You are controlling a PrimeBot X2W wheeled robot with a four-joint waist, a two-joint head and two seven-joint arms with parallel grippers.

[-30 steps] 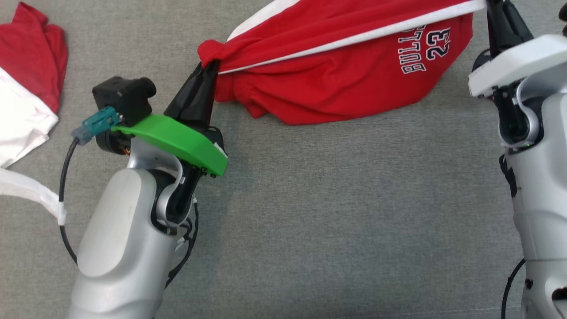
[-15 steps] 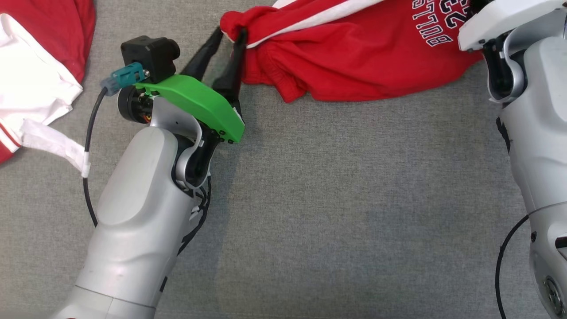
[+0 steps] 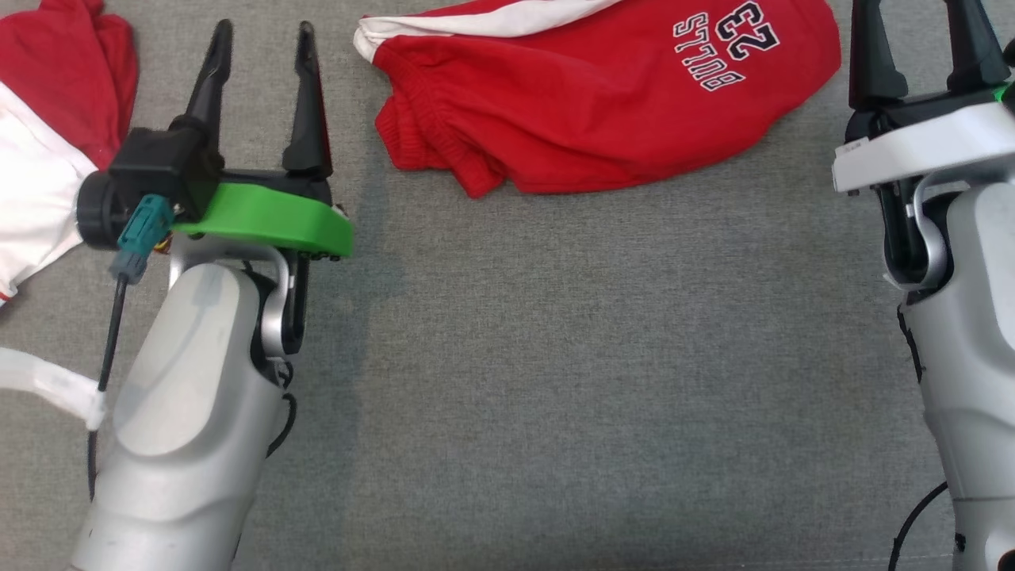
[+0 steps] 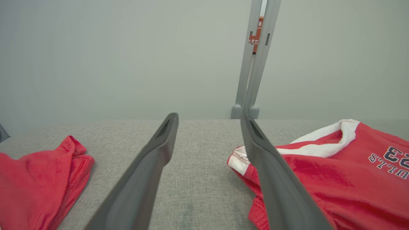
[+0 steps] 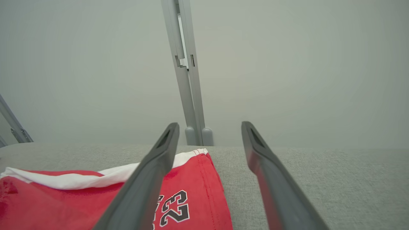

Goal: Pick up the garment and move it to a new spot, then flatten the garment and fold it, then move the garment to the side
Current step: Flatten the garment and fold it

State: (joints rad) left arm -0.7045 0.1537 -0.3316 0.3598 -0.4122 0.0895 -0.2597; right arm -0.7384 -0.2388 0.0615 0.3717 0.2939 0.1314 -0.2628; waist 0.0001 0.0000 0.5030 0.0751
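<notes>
The garment (image 3: 603, 103) is a pair of red shorts with a white stripe and "BULLS 23" lettering, lying rumpled at the far middle of the grey surface. My left gripper (image 3: 262, 32) stands open to its left with nothing between the fingers. My right gripper (image 3: 912, 12) stands open just off the shorts' right end, also holding nothing. In the left wrist view the garment (image 4: 319, 179) lies to the right of the open left gripper (image 4: 209, 118). In the right wrist view the garment (image 5: 198, 188) lies to the left, under the left finger of the open right gripper (image 5: 209, 126).
A second red and white garment (image 3: 47, 135) lies bunched at the far left, and its red cloth (image 4: 38, 188) shows low left in the left wrist view. A pale wall with a grey post (image 4: 255, 60) rises behind the grey fabric surface (image 3: 571, 357).
Both grippers have opened and let go of the shorts, which now lie on the surface. Both arms have drawn clear of the cloth. The head camera has shifted too.
</notes>
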